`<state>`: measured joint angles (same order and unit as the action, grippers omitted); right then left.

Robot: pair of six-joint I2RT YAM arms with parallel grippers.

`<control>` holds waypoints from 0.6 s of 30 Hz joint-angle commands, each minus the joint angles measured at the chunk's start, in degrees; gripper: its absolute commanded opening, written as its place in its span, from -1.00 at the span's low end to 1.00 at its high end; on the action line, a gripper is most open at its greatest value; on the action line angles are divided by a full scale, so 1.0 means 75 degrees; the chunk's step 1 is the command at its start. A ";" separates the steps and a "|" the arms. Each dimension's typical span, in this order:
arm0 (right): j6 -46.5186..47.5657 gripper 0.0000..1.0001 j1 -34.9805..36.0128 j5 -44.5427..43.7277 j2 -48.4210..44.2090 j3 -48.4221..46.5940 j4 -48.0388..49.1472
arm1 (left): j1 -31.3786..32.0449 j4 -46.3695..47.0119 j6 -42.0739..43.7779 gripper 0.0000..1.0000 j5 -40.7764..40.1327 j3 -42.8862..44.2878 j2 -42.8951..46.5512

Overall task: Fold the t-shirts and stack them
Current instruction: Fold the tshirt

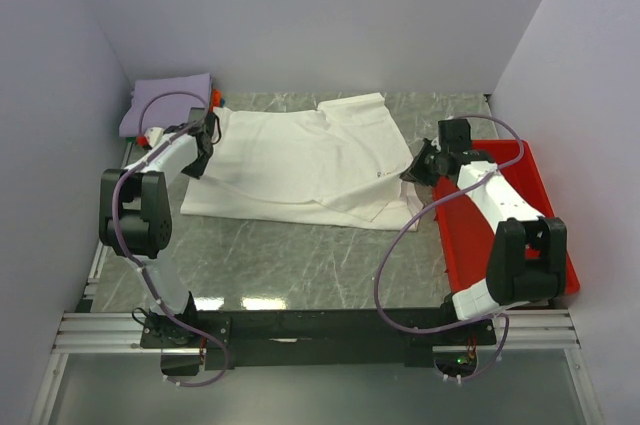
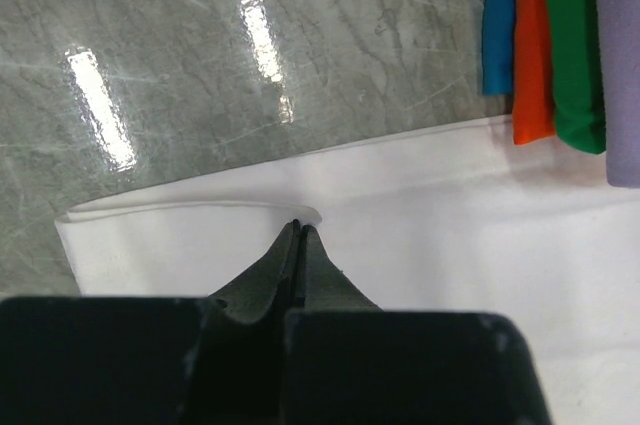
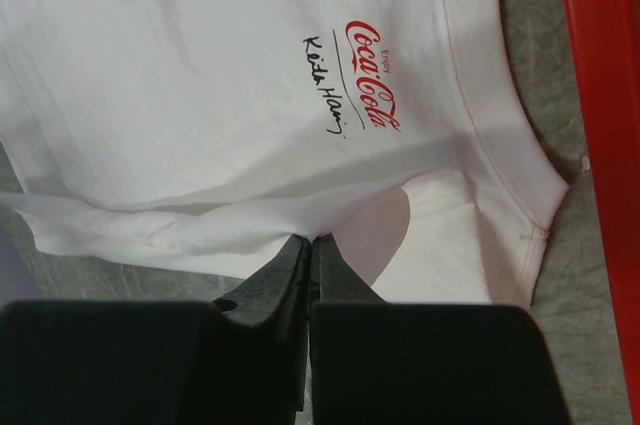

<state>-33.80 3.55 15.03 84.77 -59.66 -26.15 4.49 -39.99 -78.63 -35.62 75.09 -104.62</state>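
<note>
A white t-shirt [image 1: 300, 160] lies spread and partly folded across the back of the table. Its small red chest logo [image 3: 372, 75] faces up beside the collar. My left gripper [image 1: 205, 142] is at the shirt's left side, its jaws shut on the edge of the white cloth [image 2: 300, 228]. My right gripper [image 1: 418, 167] is at the shirt's right side by the collar, its jaws shut on a raised pinch of white cloth [image 3: 312, 238]. A folded lavender t-shirt [image 1: 168, 103] tops a stack at the back left. Blue [image 2: 497, 20], orange [image 2: 530, 45] and green [image 2: 575, 45] folded edges show beside it.
A red plastic tray [image 1: 470, 235] sits at the right, its rim [image 3: 600, 145] close to the shirt's collar. Grey marble tabletop [image 1: 300, 260] lies bare between the shirt and the arm bases. Pale walls enclose the back and both sides.
</note>
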 commanded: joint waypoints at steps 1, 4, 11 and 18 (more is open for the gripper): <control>0.0124 -1.00 -0.0169 0.0071 -0.0076 0.0032 0.0358 | -0.0095 0.0011 0.0160 -0.99 -0.0044 0.0289 -0.0020; 0.0124 -1.00 -0.0274 0.0106 -0.0088 0.0114 0.0393 | -0.0142 0.0129 0.0242 -0.99 -0.0009 0.0254 0.0051; 0.0112 -1.00 -0.0333 0.0164 -0.0006 0.0138 0.0452 | -0.0224 0.0175 0.0382 -0.99 0.0084 0.0453 -0.0066; 0.0065 -1.00 -0.0356 0.0223 0.0157 0.0056 0.0463 | -0.0259 0.0234 0.0488 -0.99 0.0143 0.0593 -0.0254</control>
<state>-33.56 1.56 16.19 84.86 -58.48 -24.77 3.03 -39.33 -76.05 -34.30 77.08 -105.56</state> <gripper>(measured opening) 0.009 0.012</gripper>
